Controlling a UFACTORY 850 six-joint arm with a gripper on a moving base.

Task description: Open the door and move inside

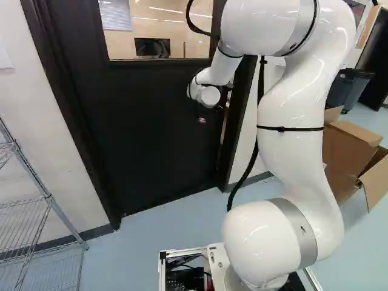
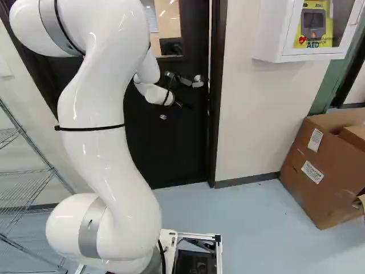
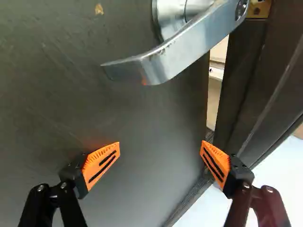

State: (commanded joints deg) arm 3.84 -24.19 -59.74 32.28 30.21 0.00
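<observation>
In the right base view my gripper (image 2: pixel 183 105) is beside the door's latch edge, partly hidden by the wrist. The black door (image 1: pixel 151 133) has a window in its upper part and stands slightly ajar. Through the wrist view, the gripper (image 3: pixel 161 149) is open with nothing between its orange-padded fingers. Ahead of them, a silver lever handle (image 3: pixel 175 54) sticks out from the dark door face (image 3: pixel 57 85). One finger is over the door face, the other by the narrow gap along the door frame (image 3: pixel 253 80).
A wire shelf (image 1: pixel 45 197) stands at the left of the left base view. Cardboard boxes (image 2: pixel 325 165) sit on the floor right of the door, below a white wall cabinet (image 2: pixel 274 34). A dark bin (image 1: pixel 348 88) stands farther back.
</observation>
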